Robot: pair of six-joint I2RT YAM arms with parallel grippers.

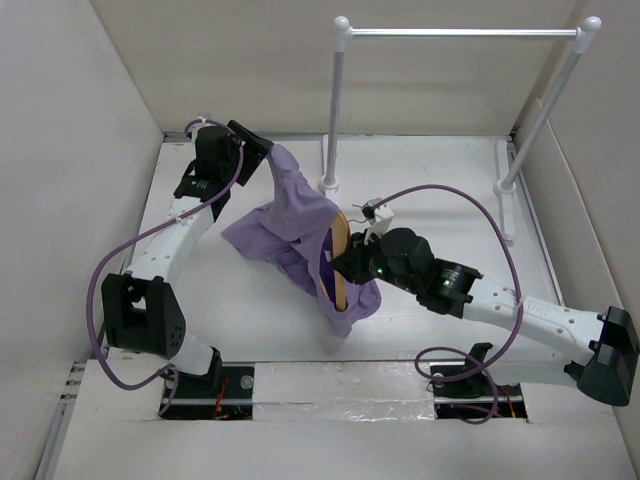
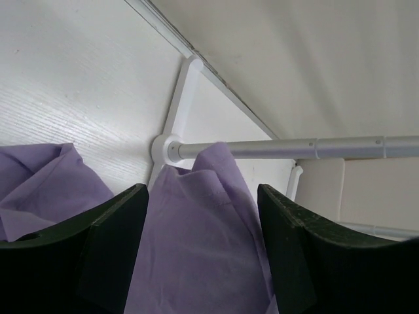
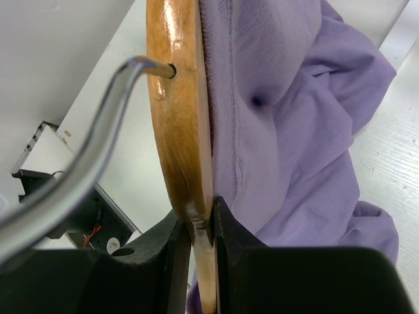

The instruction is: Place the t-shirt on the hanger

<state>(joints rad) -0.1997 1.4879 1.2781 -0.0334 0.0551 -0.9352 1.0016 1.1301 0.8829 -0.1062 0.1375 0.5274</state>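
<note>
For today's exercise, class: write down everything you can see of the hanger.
The hanger is glossy light-brown wood, with a thin curved metal hook set into a hole in its top. The right gripper is clamped across the wood and holds it edge-on to the wrist camera. The t-shirt lies against one face, its stitched edge running along the wood. From above, only slivers of wood show through the cloth, mid-table. Whether it touches the table cannot be seen.

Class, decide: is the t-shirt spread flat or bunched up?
Bunched up and lifted: the left gripper is closing on one part of the t-shirt above the table, the rest sagging in folds beside the hanger.
</note>
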